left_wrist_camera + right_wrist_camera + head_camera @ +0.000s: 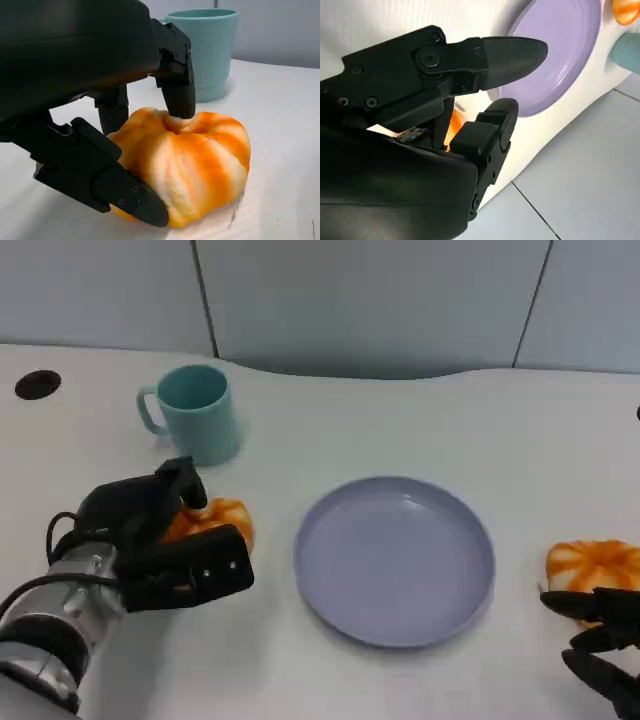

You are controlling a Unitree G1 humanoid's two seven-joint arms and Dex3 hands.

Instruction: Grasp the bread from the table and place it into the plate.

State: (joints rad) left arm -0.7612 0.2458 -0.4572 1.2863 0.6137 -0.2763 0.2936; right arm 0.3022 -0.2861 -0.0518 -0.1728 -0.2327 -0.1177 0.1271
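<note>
Nearest the camera: right hand (603, 650) sitting at the table's (520, 430) front right edge, fingers apart and gripping nothing, fingertips just short of a second orange-striped bread (594, 565); touching or not, cannot tell. Right wrist view: fingers (512, 52) pointing across toward the plate (570, 45), spread with a gap between them, a sliver of orange peeking through underneath.

Left hand (165, 540) lying at front left, silver forearm (50, 625) coming in from the lower corner. Closing around the orange-striped bread (215, 520) from above and from the near side. Left wrist view: one fingertip (179, 97) pressing into the dimple on top of the bread (195, 160), a lower finger (120, 192) wedging against its near underside. Still closing on it, then, with the bread resting on the table (285, 110), not lifted as far as visible.

Lying mid-table: purple plate (395, 560), round, shallow rim, holding nothing, sitting between the two breads and well apart from each. Left hand's bread lying just left of it, not in it.

Standing further back: teal mug (193, 412), upright, handle pointing left, standing just behind the left hand and its bread; also looming behind the bread in the left wrist view (207, 50).

Showing far left: dark round hole (37, 385) in the tabletop. Rising behind the table edge: grey panel wall (370, 300).
</note>
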